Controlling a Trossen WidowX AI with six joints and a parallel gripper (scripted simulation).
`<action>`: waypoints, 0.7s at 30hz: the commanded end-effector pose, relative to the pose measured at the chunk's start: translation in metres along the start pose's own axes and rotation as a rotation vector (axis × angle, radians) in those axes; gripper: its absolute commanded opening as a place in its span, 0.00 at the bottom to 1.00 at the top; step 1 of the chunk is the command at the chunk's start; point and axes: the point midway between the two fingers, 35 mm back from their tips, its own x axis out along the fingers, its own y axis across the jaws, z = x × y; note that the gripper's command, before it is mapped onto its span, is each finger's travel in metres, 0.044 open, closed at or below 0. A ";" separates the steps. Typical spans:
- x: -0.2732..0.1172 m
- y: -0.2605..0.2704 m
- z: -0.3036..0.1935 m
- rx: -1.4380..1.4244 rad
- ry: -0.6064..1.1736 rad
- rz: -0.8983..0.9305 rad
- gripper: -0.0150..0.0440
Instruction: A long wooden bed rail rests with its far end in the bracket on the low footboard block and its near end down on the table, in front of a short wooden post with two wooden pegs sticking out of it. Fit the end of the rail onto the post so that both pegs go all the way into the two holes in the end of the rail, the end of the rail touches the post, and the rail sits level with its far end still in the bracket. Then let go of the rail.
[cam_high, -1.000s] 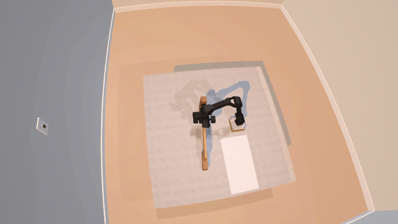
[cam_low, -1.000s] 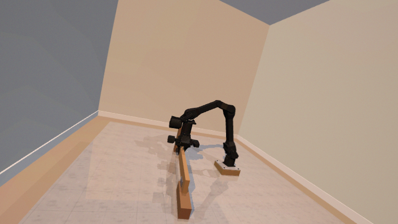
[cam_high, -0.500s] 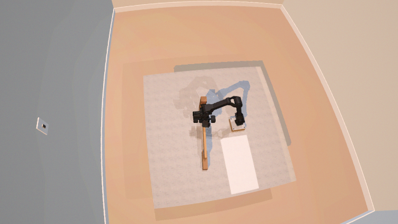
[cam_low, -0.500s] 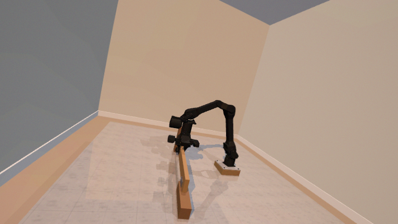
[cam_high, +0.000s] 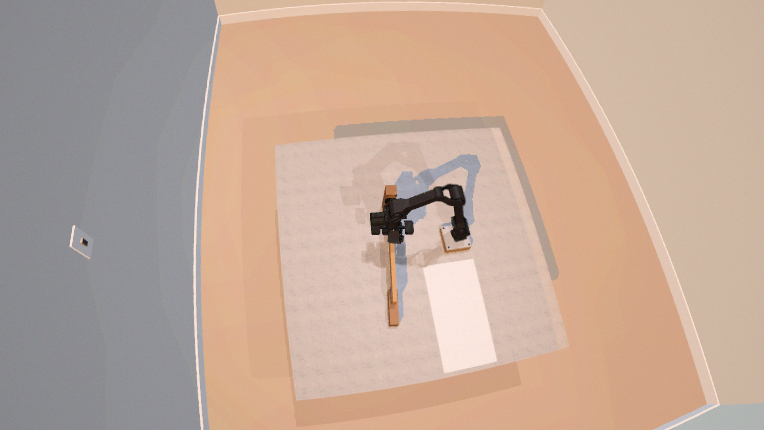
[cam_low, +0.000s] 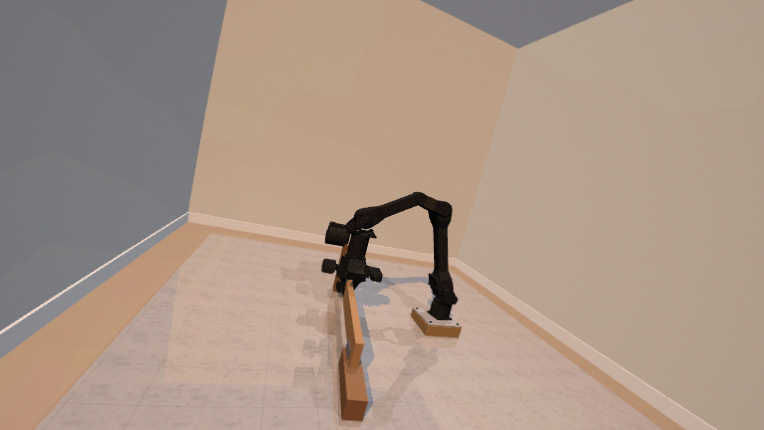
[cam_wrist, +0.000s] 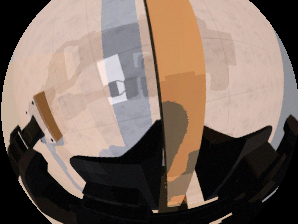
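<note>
The orange-brown rail (cam_high: 392, 267) (cam_low: 352, 320) (cam_wrist: 177, 45) stands on edge. One end is at the low footboard block (cam_high: 394, 316) (cam_low: 353, 392); the bracket is too small to make out clearly. My gripper (cam_high: 394, 238) (cam_low: 349, 284) (cam_wrist: 170, 123) is shut on the rail, towards its post end, with one finger on each side. The wooden post (cam_high: 390, 190) (cam_low: 344, 249) stands just beyond the gripper, in line with the rail. The pegs, the holes and any gap between rail end and post are hidden behind the gripper and arm.
The arm's base block (cam_high: 455, 247) (cam_low: 442, 330) (cam_wrist: 47, 117) stands to one side of the rail, and the arm arches over from it. A white rectangle (cam_high: 459, 315) lies on the table (cam_high: 331, 320) (cam_low: 240, 347) beside the rail.
</note>
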 end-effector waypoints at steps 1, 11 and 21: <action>-0.002 0.000 -0.001 -0.004 -0.003 -0.004 0.25; -0.001 0.000 -0.005 -0.004 -0.002 -0.004 0.25; 0.000 0.000 -0.008 -0.004 -0.002 -0.004 0.25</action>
